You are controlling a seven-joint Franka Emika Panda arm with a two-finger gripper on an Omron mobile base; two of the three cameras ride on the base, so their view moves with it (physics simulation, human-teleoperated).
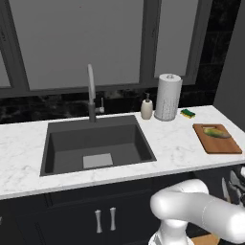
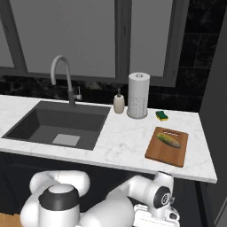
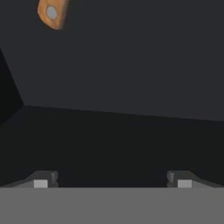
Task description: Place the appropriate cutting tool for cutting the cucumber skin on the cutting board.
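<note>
The cutting tool's (image 3: 53,13) orange handle end shows above my gripper (image 3: 112,179), whose fingers stand wide apart, empty. The cucumber (image 2: 169,140) lies on the cutting board (image 2: 155,151).

The white marble counter (image 1: 172,143) carried most things. A dark sink (image 1: 95,146) was set into it, with the faucet (image 1: 90,93) at its 12 o'clock. Past the sink's 2 o'clock corner sat a soap dispenser (image 1: 147,107), then a paper-towel roll (image 1: 168,97) just beside it, and a green-and-yellow sponge (image 1: 188,113) at the roll's 3 o'clock. The cutting board (image 1: 217,139) lay flat at the sponge's 5 o'clock, near the counter's end.
</note>
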